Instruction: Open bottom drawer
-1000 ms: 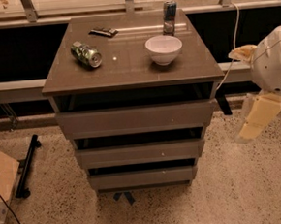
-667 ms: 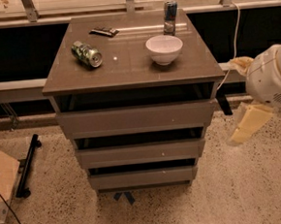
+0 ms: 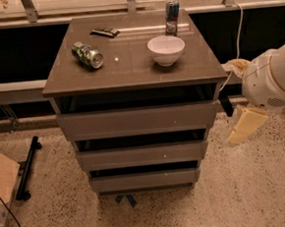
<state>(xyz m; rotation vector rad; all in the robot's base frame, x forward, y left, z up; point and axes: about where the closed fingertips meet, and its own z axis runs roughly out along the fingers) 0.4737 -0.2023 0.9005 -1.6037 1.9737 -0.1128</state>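
The grey-brown cabinet [image 3: 129, 67] has three handleless drawer fronts. The bottom drawer [image 3: 145, 179] is the narrowest and lowest one, just above the floor, with a dark gap above its plain front. My gripper [image 3: 245, 124] is a cream-coloured piece hanging below the white arm [image 3: 272, 75]. It is to the right of the cabinet, level with the gap between the top and middle drawers. It is apart from the cabinet and well above and to the right of the bottom drawer. It holds nothing that I can see.
On the cabinet top lie a green can [image 3: 87, 54] on its side, a white bowl [image 3: 166, 49], an upright can [image 3: 172, 14] and a dark flat object [image 3: 105, 32]. A cardboard box [image 3: 0, 190] and a black stand [image 3: 26, 169] are on the floor at left.
My gripper and arm have moved left toward the cabinet's right side and slightly down. The cabinet and its drawers have not moved.
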